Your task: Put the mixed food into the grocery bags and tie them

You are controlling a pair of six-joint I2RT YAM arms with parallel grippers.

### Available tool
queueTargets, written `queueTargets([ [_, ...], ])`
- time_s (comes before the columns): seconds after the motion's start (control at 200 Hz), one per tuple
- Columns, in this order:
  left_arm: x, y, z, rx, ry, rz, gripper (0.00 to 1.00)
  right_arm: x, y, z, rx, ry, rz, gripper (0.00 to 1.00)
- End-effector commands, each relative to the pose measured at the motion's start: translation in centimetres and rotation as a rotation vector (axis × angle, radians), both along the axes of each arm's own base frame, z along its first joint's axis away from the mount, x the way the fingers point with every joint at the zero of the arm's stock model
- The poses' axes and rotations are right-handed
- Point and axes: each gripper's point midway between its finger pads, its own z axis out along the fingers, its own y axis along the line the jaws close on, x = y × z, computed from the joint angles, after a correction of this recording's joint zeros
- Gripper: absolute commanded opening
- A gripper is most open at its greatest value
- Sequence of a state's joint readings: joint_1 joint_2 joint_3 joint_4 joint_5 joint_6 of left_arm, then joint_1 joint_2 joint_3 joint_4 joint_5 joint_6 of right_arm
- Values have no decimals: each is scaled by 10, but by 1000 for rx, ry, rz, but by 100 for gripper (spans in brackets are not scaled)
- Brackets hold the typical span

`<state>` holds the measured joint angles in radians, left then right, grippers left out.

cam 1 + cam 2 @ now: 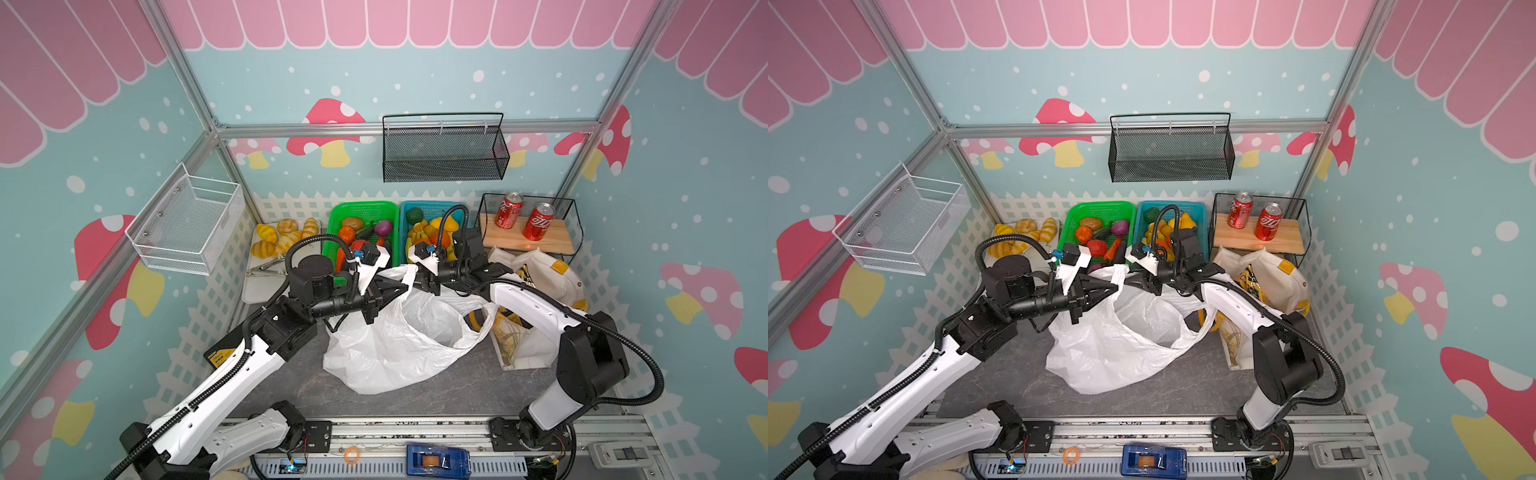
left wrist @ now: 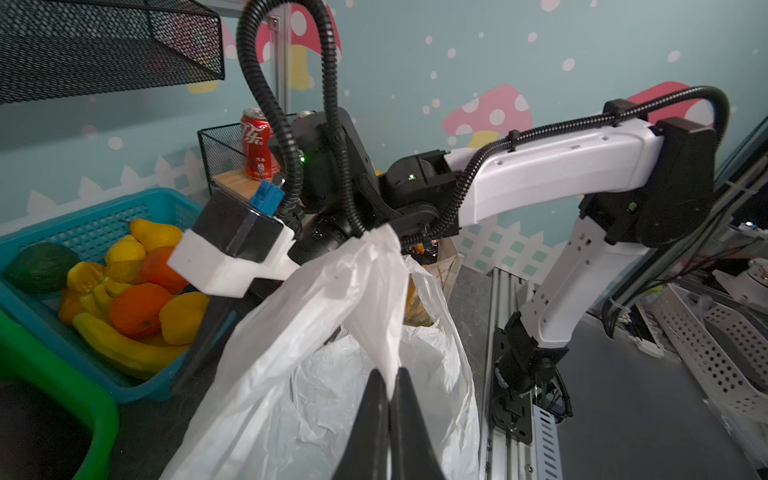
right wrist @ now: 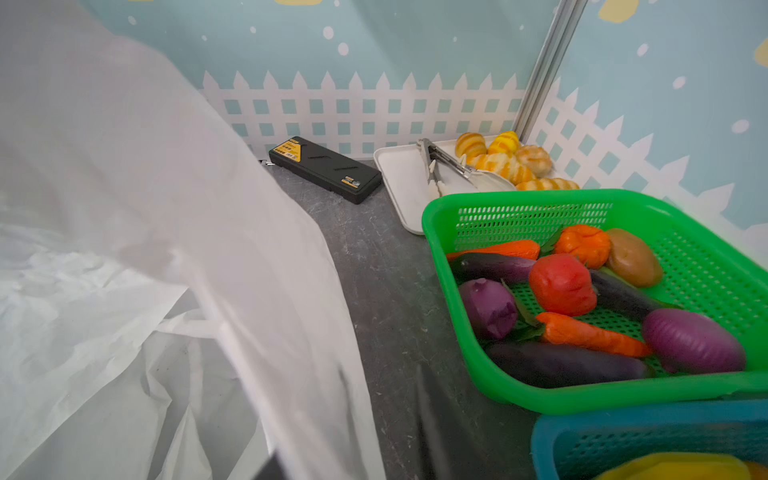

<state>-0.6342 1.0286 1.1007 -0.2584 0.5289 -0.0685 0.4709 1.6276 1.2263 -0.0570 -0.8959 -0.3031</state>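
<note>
The white plastic bag (image 1: pixel 386 353) is seen slumped at the middle of the grey tabletop (image 1: pixel 291 386), with its mouth gaping upward. One handle loop (image 1: pixel 409 272) is drawn up above the rest of the film and is pinched between the pressed-together fingers of the left gripper (image 1: pixel 402 289). This is confirmed in the left wrist view, where the strip is clamped right at the fingertips (image 2: pixel 376 386). The right gripper (image 1: pixel 417 279) is brought nearly tip to tip with the left one, on the far side of the same loop. Its jaws are still closing, and in the left wrist view the loop's upper end is seen running up into them. The right wrist view is largely veiled by the bag's film. The cream cloth tote (image 1: pixel 1277 270) is lying beside the bag, partly under the right arm, with a yellow-and-black snack packet (image 1: pixel 1252 282) in its mouth. Orange and yellow toy fruits (image 2: pixel 137 307) are piled in the teal basket (image 2: pixel 83 208), just behind both grippers.
</note>
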Motion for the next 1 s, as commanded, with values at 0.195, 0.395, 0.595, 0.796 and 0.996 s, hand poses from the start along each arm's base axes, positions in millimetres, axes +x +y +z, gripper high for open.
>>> queueTargets([
  [0.195, 129, 116, -18, 31, 163, 927, 15, 3, -36, 23, 294, 500, -383, 0],
  [0.395, 171, 109, -1, 101, 221, 981, 61, 0, -46, 41, 549, 604, -580, 0],
  [0.595, 113, 129, -50, 125, 310, 995, 81, 10, -59, 18, 606, 677, -697, 0],
  [0.796, 28, 139, -103, 75, 424, 872, 85, 15, -56, 10, 611, 709, -705, 0],
  [0.996, -20, 67, -145, 102, 489, 588, 82, 19, -58, 0, 597, 719, -737, 0],
])
